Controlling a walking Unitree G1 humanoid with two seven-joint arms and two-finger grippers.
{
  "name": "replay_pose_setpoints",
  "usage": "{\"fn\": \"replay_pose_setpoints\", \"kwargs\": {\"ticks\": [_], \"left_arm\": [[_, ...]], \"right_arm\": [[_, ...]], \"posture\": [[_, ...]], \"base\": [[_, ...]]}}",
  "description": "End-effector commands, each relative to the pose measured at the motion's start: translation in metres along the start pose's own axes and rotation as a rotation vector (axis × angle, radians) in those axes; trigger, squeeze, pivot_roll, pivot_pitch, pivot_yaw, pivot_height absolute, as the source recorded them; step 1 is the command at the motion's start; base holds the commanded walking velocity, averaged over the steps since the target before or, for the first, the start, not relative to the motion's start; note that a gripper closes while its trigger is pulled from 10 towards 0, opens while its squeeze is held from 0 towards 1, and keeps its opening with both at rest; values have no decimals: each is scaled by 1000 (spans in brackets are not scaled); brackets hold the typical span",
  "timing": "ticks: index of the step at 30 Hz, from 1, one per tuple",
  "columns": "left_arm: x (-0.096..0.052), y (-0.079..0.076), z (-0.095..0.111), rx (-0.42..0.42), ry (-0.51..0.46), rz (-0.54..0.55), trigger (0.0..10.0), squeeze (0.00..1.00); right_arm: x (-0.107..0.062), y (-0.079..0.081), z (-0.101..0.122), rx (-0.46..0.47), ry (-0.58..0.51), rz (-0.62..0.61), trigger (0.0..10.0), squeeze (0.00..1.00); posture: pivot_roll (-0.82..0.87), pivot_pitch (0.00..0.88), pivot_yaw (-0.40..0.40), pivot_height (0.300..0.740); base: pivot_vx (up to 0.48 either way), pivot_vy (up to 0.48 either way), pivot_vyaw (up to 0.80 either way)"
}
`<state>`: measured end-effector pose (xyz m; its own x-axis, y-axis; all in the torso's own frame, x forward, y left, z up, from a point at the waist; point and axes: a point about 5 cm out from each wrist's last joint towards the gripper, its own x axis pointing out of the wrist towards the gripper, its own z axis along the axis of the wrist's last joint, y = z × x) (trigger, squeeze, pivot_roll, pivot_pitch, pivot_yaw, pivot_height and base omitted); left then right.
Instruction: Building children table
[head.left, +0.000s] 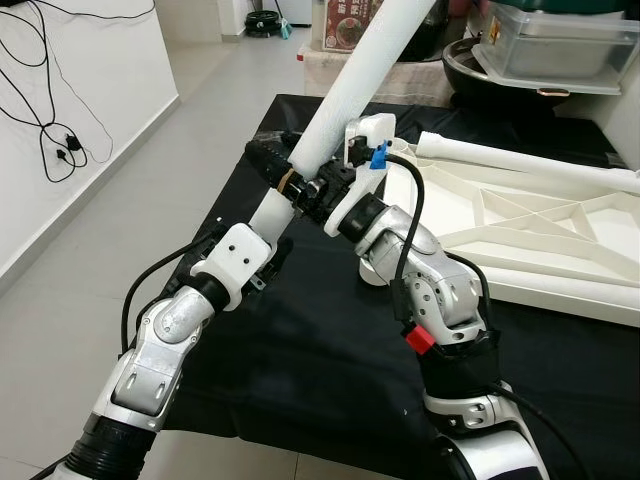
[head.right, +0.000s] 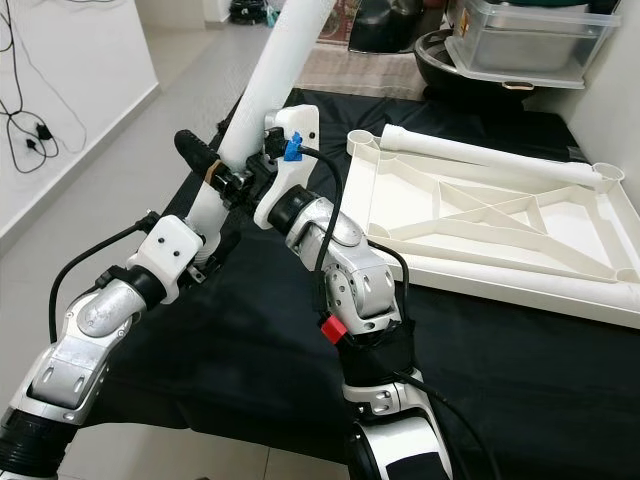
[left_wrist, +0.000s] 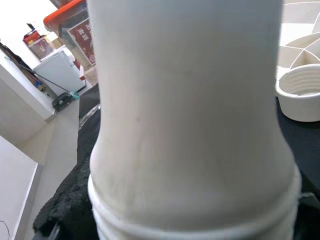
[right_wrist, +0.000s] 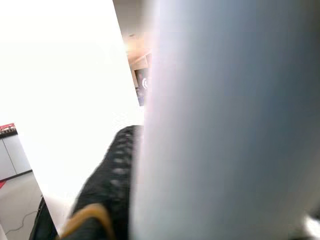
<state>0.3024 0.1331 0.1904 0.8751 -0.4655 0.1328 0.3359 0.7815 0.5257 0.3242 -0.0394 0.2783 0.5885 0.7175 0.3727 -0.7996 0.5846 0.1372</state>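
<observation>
A long white table leg slants up toward the back, held by both grippers near its lower end. My left gripper is shut on the table leg, its black fingers wrapped round the tube. Just beside it, my right gripper is shut on the same leg. The leg's flared end shows close up in the left wrist view. The white table top lies upside down on the black cloth to the right, with another leg lying along its far edge. A round threaded socket sits at its near corner.
The black cloth covers the work surface. Behind it stand a clear lidded plastic box and a dark bowl. Grey tiled floor and a white wall with dangling cables lie to the left.
</observation>
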Motion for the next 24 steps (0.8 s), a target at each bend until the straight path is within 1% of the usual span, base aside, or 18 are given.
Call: {"fn": "replay_pose_setpoints", "kwargs": {"ticks": [1,11,12,13,14,15,21,23,24], "left_arm": [[-2,-4,4,20,-22,-24,10000,0],[-3,1,3,25,-19,-16,10000,0],[-3,0,-2,-9,12,-24,10000,0],[-4,-1,-3,-27,25,-21,10000,114],[-4,-1,-5,-38,33,-18,10000,114],[-4,-1,-5,-58,33,-8,10000,1000],[-5,-2,-4,-73,26,6,10000,1000],[-5,-2,-4,-79,25,14,10000,1000],[-6,1,-5,-66,34,35,10000,1000]], "right_arm": [[2,4,0,6,0,22,0,0],[1,6,-2,7,7,37,0,0],[0,6,-3,4,6,32,0,0],[0,5,-3,1,4,29,0,0],[-1,5,-3,-1,3,27,0,0],[-1,5,-2,0,0,22,0,0],[0,2,-1,-7,-7,8,0,0],[0,0,1,-15,-12,-1,0,0],[0,-4,3,-29,-18,-16,0,0]], "posture": [[79,52,-23,740],[79,41,-19,740],[78,36,-18,740],[79,33,-18,740],[79,33,-18,740],[78,30,-18,740],[78,26,-20,740],[78,26,-19,740],[78,27,-19,740]], "base": [[0,0,0],[0,0,0],[0,0,0],[0,0,0],[0,0,0],[0,0,0],[0,0,0],[0,0,0],[0,0,0]]}}
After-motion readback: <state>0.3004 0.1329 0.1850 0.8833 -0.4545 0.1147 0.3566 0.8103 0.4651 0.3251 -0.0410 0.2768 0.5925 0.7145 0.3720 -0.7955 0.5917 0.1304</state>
